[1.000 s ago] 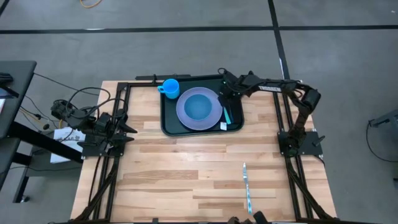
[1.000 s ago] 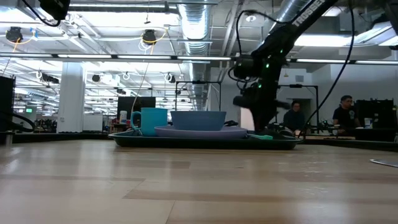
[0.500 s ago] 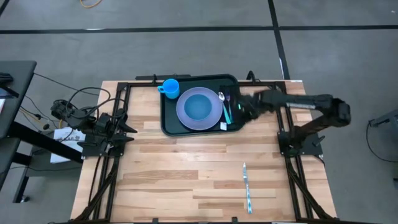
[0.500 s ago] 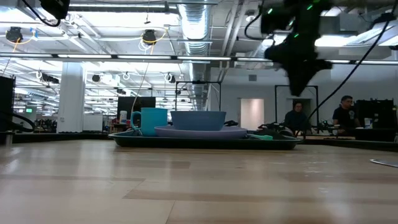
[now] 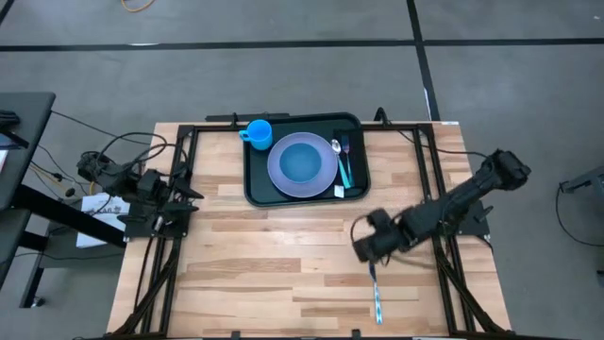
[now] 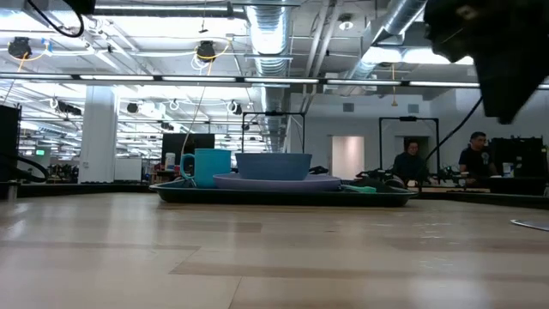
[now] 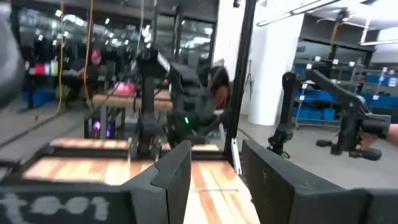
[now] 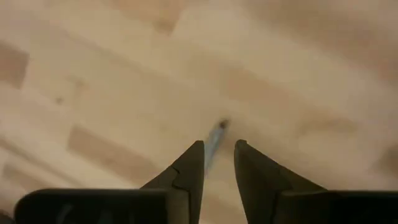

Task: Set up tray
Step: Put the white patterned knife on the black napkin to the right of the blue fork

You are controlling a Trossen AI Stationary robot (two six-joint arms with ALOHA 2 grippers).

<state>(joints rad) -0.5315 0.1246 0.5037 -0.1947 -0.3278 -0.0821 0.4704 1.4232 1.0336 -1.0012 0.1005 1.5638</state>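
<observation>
Wooden worktop [image 5: 264, 255], pale planks. Dark green-black tray [image 5: 253, 179] at the far middle of it, flat on the wood. On the tray: round lavender plate [image 5: 302, 164], blue cup [image 5: 258, 132] by the far left corner just beside the plate, spoon [image 5: 336, 151] and teal-handled fork [image 5: 344, 165] side by side between plate and right rim. In the low view, tray rim [image 6: 283, 197] low and dark, cup [image 6: 206, 166] standing upright.

Right end effector [image 5: 366, 244] low over the near right part of the worktop, well apart from the tray, right at the tip of a knife [image 5: 376, 288] with a blue handle. Two dark fingers [image 8: 189, 168] a little apart, nothing between them, knife tip [image 8: 214, 138] just ahead of the gap.

Left end effector [image 7: 214, 180] parked at the left edge of the worktop, fingers apart, nothing held.
</observation>
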